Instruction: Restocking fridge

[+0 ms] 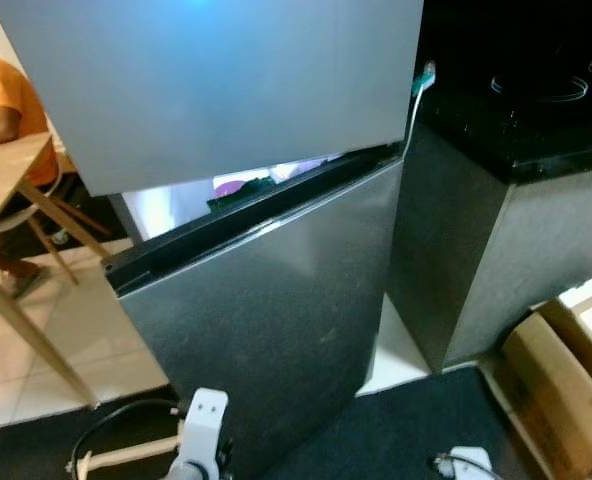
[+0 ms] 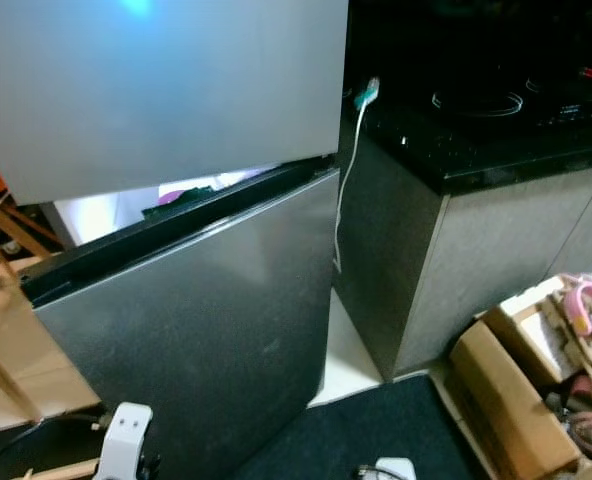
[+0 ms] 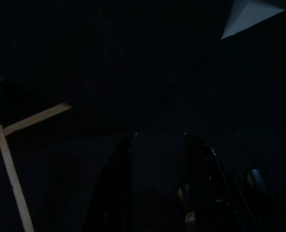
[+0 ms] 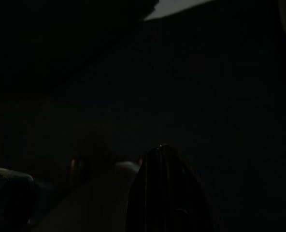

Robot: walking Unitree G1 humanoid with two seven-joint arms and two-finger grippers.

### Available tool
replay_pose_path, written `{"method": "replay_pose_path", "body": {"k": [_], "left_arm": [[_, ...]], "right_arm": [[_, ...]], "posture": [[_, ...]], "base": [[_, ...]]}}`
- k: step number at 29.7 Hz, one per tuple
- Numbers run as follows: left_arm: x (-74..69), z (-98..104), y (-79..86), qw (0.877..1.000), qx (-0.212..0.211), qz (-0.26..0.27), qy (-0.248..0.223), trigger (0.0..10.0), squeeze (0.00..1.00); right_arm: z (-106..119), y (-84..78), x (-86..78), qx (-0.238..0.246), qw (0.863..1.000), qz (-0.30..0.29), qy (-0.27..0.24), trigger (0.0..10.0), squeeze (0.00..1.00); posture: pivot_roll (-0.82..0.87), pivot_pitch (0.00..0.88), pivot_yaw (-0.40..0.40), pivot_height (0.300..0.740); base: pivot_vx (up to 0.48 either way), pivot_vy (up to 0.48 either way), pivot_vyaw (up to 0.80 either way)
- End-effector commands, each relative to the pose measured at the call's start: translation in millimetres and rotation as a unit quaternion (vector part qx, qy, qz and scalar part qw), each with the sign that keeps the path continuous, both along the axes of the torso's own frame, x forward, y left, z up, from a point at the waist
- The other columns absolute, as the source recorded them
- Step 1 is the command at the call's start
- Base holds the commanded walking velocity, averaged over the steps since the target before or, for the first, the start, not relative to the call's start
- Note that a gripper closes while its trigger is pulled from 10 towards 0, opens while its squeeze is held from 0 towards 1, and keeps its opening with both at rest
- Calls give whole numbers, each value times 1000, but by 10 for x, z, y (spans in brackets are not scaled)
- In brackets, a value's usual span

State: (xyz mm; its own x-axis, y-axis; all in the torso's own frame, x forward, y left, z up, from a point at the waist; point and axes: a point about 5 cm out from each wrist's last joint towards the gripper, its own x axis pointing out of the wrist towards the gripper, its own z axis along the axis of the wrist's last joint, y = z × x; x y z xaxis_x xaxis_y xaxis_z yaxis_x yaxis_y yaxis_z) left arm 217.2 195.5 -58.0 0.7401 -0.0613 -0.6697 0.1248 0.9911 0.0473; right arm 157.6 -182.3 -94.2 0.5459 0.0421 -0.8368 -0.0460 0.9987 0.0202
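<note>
- Left eye view: the fridge (image 1: 266, 300) is seen straight ahead, its grey upper door (image 1: 206, 80) shut over the partly open lower door (image 1: 276, 310). Through the gap between them, a lit interior with a few items (image 1: 244, 187) is seen. A black counter (image 1: 516, 110) stands just beside the fridge, on the right. A wooden table (image 1: 6, 185) and a person in an orange shirt (image 1: 6, 95) are seen on the left.
- Right eye view: a white cable (image 2: 348, 170) hangs at the counter's edge, and a cardboard box (image 2: 521, 400) lies on the floor.
- Left wrist view: the left pincer (image 3: 157, 183) is shown in deep shade, its fingers apart and holding nothing.
- Right wrist view: of the right pincer (image 4: 164, 188), one dark finger is made out; its opening cannot be told.
</note>
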Motion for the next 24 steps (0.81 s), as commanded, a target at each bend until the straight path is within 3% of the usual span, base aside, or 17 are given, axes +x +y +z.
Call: {"method": "replay_pose_path", "body": {"k": [1,5,13,24], "left_arm": [[10,10,-25,1000,-5,0,-7,10000,0],[20,22,-52,1000,-9,1,-16,10000,0],[23,29,-142,999,-13,-20,-25,10000,0],[31,45,-267,995,3,-97,-33,10000,0]], "right_arm": [[-9,27,-14,-4,1000,13,2,10000,0],[17,-90,8,-9,1000,18,-2,10000,0],[18,-142,-15,-14,1000,26,0,10000,0],[-31,-141,-132,-17,999,22,21,10000,0]], "posture": [[-92,15,41,734],[-87,15,30,734],[-82,12,19,734],[-85,20,29,734]], "base": [[311,0,0],[289,0,0],[277,0,0],[0,0,0]]}}
